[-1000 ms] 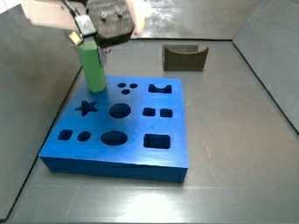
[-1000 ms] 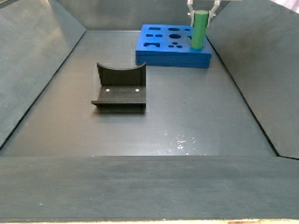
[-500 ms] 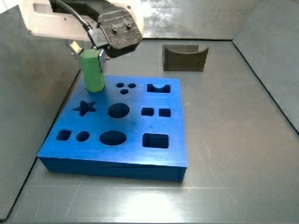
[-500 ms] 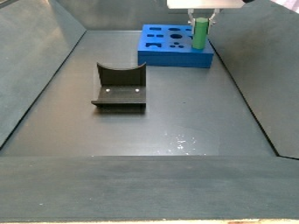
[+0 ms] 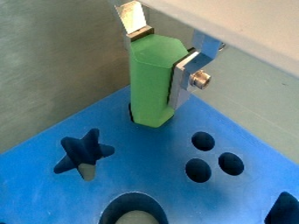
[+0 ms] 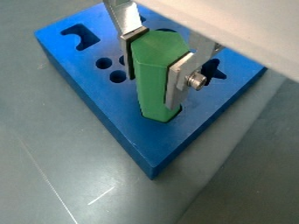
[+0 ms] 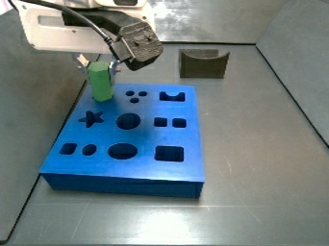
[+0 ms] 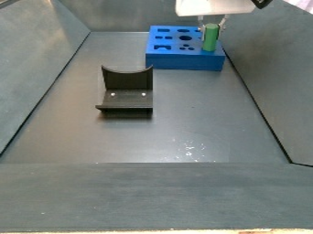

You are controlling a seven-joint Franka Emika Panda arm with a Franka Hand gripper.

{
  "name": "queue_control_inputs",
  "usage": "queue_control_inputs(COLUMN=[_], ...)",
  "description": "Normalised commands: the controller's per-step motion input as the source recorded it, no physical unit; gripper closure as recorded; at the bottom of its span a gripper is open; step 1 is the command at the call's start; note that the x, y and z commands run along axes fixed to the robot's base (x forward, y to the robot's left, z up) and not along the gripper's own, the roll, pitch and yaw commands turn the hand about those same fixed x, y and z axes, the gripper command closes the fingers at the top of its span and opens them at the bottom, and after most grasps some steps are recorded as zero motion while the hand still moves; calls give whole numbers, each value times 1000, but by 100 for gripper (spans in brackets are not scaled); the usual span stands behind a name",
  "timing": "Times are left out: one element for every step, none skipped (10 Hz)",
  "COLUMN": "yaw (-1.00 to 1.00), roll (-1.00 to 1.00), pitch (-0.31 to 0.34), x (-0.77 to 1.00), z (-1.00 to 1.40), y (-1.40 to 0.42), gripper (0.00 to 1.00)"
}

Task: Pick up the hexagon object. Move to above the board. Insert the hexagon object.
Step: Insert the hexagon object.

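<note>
The grey counter (image 7: 257, 144) is shown carrying the blue board (image 7: 141, 163), whose top is cut with star, round and square holes. A dark olive notched block (image 8: 124, 91) is seen standing on the counter well apart from the board. The end effector (image 5: 163, 54) is positioned above a corner of the board and is clamped on the hexagon object (image 5: 152, 83), with a silver finger (image 6: 181, 77) pressed flat against each side. The bright green peg is held upright, and its lower end is set in a hole at the board's corner in both wrist views.
</note>
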Motion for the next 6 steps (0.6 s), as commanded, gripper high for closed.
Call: queue_control_inputs(yaw=[389, 389, 386, 0, 0, 34], roll=[20, 20, 20, -151, 6, 77], pitch=[-14, -11, -11, -349, 0, 0], x=[0, 0, 0, 163, 0, 0], z=[-1000, -1000, -1000, -563, 0, 0], y=[0, 0, 0, -43, 0, -69], gripper=[100, 100, 100, 100, 100, 100])
